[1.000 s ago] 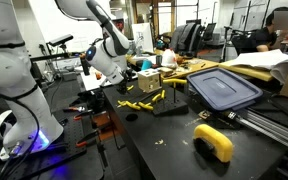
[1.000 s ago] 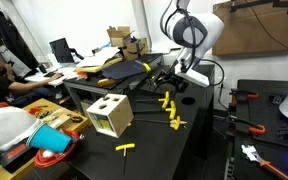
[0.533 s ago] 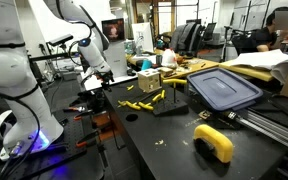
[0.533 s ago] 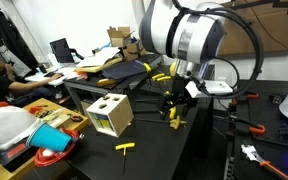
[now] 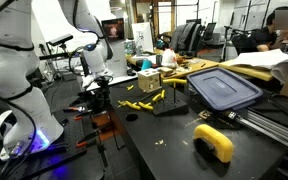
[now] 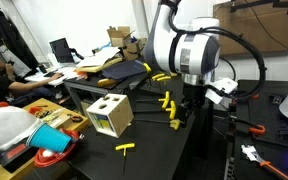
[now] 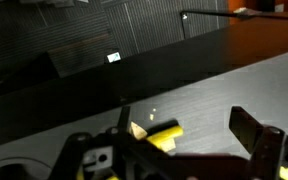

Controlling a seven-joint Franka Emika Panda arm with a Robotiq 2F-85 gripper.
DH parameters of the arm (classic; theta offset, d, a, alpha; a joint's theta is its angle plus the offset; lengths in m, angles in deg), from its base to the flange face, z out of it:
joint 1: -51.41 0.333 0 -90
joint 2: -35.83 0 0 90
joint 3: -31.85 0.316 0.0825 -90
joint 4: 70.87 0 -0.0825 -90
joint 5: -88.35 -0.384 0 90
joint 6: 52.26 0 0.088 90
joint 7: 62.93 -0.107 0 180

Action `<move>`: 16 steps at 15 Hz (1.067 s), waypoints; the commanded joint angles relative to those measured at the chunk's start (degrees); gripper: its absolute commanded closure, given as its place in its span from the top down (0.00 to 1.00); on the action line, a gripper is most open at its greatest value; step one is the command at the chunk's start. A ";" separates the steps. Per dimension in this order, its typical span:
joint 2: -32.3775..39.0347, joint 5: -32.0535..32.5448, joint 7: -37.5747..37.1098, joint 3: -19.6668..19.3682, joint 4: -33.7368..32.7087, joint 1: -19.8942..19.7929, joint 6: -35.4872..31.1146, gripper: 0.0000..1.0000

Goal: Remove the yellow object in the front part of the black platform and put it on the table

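In an exterior view the white arm comes in from 10 o'clock, bends at the elbow and drops its wrist straight down over the worktop's edge at 9 o'clock. The fingers point down and are too small here to show their spread. The black platform lies flat near the middle of the worktop, at 8 o'clock of the grey-blue lid. The yellow object rests against the platform's rim at about 10 o'clock, its long axis running from 7 to 1 o'clock. A second yellow piece lies flat on the worktop at 9 o'clock of the platform, well apart from the fingers. In an exterior view from the opposite side the arm fills the centre and hangs vertical, with the fingers low over the worktop. The yellow object stands at their 10 o'clock, tilted near upright, and the second yellow piece lies just beside them at 8 o'clock; the platform cannot be made out against the dark top. In the wrist view the fingers are spread wide, and a yellow piece lies between them with its long axis from 8 to 2 o'clock. Which of the two pieces it is cannot be told, nor whether anything touches it.
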 commanded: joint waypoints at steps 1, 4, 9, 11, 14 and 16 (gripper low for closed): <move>-1.85 -7.50 16.13 -4.80 2.87 0.72 0.57 1.00; -4.19 -13.85 27.15 -12.40 4.67 4.75 0.81 1.00; -9.57 -19.66 37.02 -17.63 5.89 5.81 0.86 1.00; -12.21 -21.82 39.53 -17.15 5.65 4.28 0.86 1.00; -14.17 -26.48 44.57 -15.83 4.53 1.07 0.89 1.00; -15.37 -30.07 48.34 -15.47 4.09 -0.64 1.03 1.00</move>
